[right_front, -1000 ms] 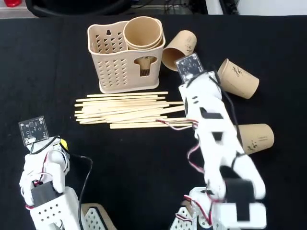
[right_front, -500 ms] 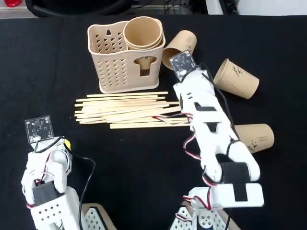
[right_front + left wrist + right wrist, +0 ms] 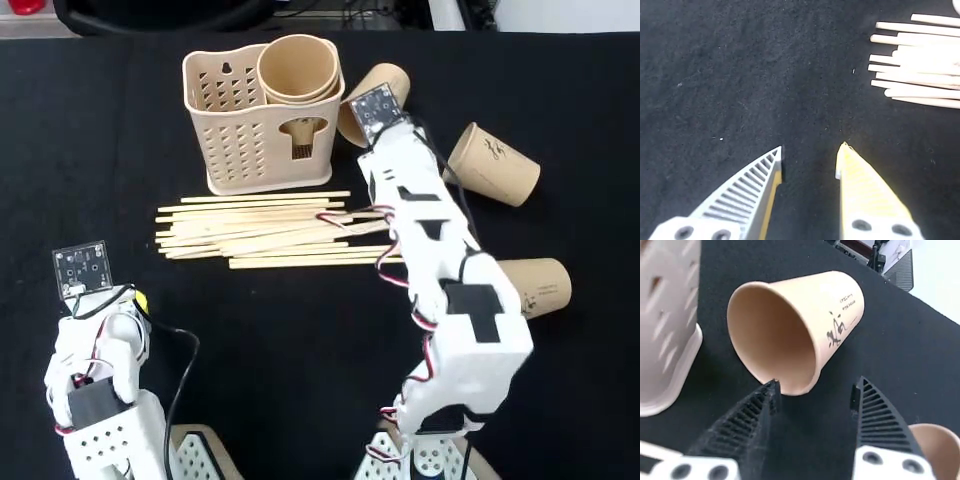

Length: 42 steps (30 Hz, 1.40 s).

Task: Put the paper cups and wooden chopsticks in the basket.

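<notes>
Cup [image 3: 790, 335] lies on its side just right of the basket [image 3: 250, 140], mouth toward my right gripper [image 3: 817, 381]. That arm is stretched far; fingers apart at the rim, gripping nothing. Chopsticks [image 3: 260, 232] lie piled on the near side of the basket. My left gripper [image 3: 811, 147] is tucked near-left, fingers apart over the cloth [image 3: 740, 75].
</notes>
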Motion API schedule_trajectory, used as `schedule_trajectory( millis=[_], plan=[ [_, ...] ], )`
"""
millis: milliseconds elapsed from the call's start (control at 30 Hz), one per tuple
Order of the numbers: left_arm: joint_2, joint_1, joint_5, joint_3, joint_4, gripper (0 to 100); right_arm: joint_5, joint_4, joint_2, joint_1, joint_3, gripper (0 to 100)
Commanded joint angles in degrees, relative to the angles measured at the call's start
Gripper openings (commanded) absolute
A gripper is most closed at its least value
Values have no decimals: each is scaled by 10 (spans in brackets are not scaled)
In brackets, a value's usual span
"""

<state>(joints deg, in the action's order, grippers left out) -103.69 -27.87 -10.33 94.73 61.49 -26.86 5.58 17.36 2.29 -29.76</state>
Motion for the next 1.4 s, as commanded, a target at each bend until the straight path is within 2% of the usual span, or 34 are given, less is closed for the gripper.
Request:
schedule_trajectory(
  millis=[0,200,333,733,867,933,1367],
  plan=[
    [-3,8,-4,-5,2,186,4,12,1,-4,40,227],
    [-3,8,-5,-5,3,186,4,76,3,-21,28,8],
    [-3,9,-5,-5,3,186,4,104,2,-21,9,10],
    [-3,9,-5,-5,3,186,-1,101,-27,-15,-22,12],
    [-3,9,-5,-5,3,186,-40,105,-7,-11,-20,103],
    [-3,9,-5,-5,3,186,-39,105,10,-6,-8,141],
    [-3,9,-5,-5,4,186,-40,105,121,-25,131,142]
  ],
)
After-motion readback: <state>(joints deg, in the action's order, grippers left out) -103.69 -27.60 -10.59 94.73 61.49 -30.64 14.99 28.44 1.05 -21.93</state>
